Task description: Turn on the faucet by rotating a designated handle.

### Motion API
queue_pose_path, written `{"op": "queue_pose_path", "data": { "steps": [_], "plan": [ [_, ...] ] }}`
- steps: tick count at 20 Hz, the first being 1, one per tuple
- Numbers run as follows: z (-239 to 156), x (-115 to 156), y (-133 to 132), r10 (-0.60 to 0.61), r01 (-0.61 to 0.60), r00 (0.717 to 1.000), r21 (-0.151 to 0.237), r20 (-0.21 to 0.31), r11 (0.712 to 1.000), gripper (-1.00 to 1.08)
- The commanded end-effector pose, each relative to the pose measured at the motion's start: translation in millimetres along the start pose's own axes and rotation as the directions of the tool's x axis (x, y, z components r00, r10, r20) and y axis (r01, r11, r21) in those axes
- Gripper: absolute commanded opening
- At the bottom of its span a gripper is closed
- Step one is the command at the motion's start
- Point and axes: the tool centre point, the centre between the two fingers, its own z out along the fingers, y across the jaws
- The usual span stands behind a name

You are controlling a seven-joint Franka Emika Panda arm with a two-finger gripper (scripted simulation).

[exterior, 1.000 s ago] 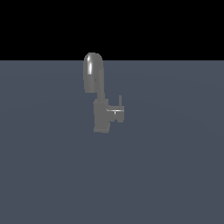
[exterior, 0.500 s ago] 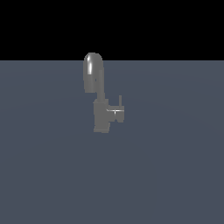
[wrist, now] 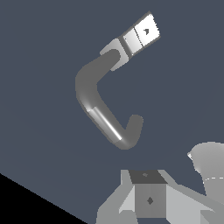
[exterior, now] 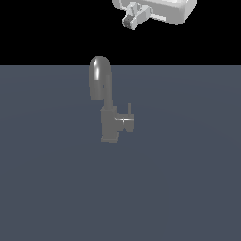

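Floor (exterior: 188, 188) is a flat slate-blue plane, bare apart from the fixture. Small grey metallic faucet (exterior: 109, 110), thick arched spout on a blocky rectangular body, stands near the middle of the exterior view. From the wrist camera the same faucet (wrist: 100, 105) shows from above, as a bent tube running to a pale block.

White arm tip, i.e. the gripper (exterior: 134, 20), sits at the upper edge of the exterior view, high over the faucet and somewhat toward that view's right, well apart from it. Wrist view shows the gripper's fingers at the bottom edge; fingertips are in frame and together, so the jaws are closed. Nothing visible in them.

Short grey stub handle (exterior: 126, 117), with its thin upright lever and bright glint, projects from the body toward the exterior view's right. Lever upright, untouched.

Progress, my read: early approach. Nothing done on the handle. Left: descend, line up on the lever, make contact, rotate.
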Motion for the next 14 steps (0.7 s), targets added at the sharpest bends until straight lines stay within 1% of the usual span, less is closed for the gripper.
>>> {"op": "queue_pose_path", "data": {
  "steps": [1, 5, 8, 11, 14],
  "plan": [
    [3, 18, -2, 0.044, -0.046, 0.998, 0.047, 0.044, 0.998, -1.0],
    [9, 46, -3, 0.112, -0.126, 0.986, 0.12, 0.12, 0.985, -1.0],
    [16, 68, -3, 0.159, -0.191, 0.97, 0.172, 0.183, 0.966, -1.0],
    [24, 91, -1, 0.204, -0.262, 0.946, 0.221, 0.251, 0.94, -1.0],
    [34, 113, 0, 0.244, -0.335, 0.915, 0.265, 0.322, 0.904, -1.0]
  ]
}}
